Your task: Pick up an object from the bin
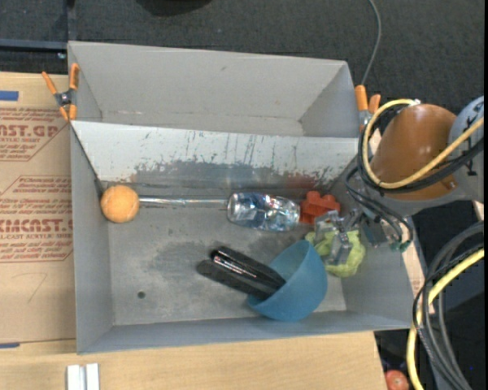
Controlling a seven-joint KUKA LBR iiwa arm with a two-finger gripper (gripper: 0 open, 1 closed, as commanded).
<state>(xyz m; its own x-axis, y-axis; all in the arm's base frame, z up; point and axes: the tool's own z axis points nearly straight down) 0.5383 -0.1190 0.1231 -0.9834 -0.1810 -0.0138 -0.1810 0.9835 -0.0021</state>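
step: grasp, right side of bin (pixel 154 250) | pincer (pixel 336 238): low over yellow-green lumpy thing (pixel 351 257); apart or together, cannot tell | near: blue bowl (pixel 297 287) just beside on left, red thing (pixel 315 207) just behind | how: centre on lump, clamp gently, likely soft; lift straight up, clear of bowl rim

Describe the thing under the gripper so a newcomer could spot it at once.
Start at the grey bin and go to its right end, where the gripper reaches in. Under it lies a yellow-green lump, between a blue bowl and a red piece; nothing else is that colour.
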